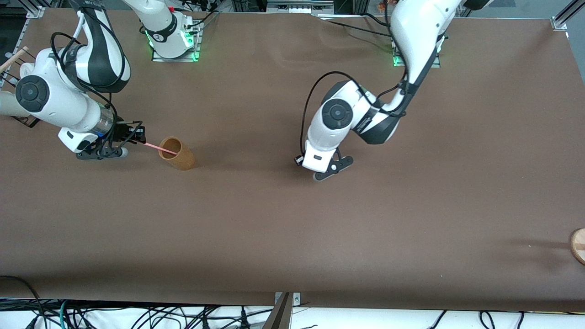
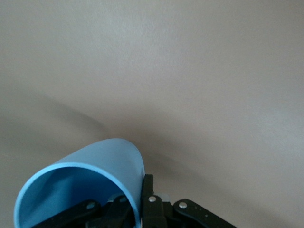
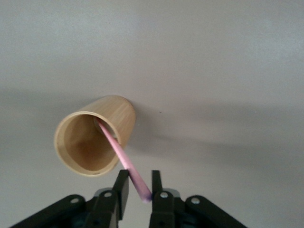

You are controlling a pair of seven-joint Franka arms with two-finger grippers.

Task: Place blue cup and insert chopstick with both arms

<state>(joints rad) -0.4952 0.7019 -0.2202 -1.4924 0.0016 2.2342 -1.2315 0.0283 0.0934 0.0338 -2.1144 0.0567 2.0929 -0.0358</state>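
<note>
The blue cup is clamped by its wall in my left gripper, one finger inside and one outside, its mouth toward the wrist camera. In the front view my left gripper hangs low over the middle of the table and the cup is hidden under the wrist. The pink chopstick leans in a tan wooden cup, its free end between the parted fingers of my right gripper. In the front view the chopstick runs from my right gripper into the tan cup.
A round wooden piece sits at the table's edge toward the left arm's end. A rack with a wooden peg stands at the right arm's end. The brown table stretches toward the front camera.
</note>
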